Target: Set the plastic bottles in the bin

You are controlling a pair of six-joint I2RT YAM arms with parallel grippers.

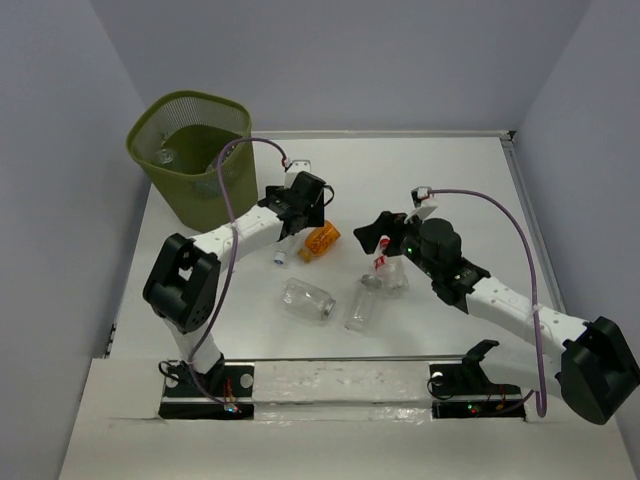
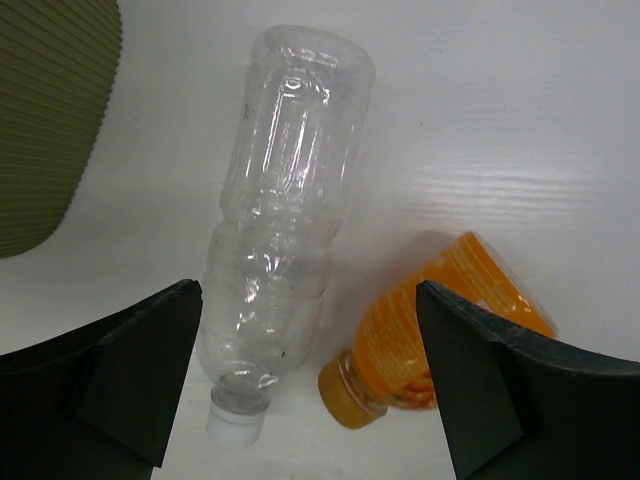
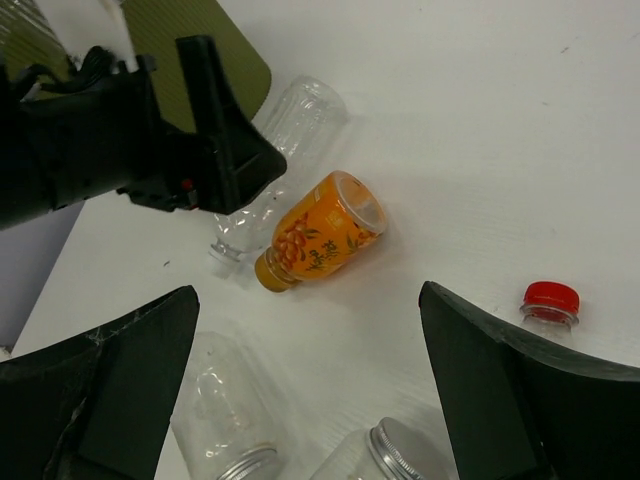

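The olive-green mesh bin (image 1: 190,150) stands at the far left with a clear bottle (image 1: 165,155) inside. My left gripper (image 1: 298,222) is open and empty, hovering over a clear white-capped bottle (image 2: 285,200) lying beside an orange bottle (image 2: 440,330). Both lie between its fingers in the left wrist view, its gripper (image 2: 310,380) above them. My right gripper (image 1: 385,228) is open and empty above the table. Below it lie two clear silver-capped bottles (image 3: 225,420) (image 3: 385,455), a red-capped bottle (image 3: 550,300) and the orange bottle (image 3: 320,232).
The bin's wall (image 2: 45,110) is close on the left of the left gripper. The two silver-capped bottles (image 1: 307,300) (image 1: 362,305) lie mid-table in front of the arms. Grey walls enclose the table at the back and sides.
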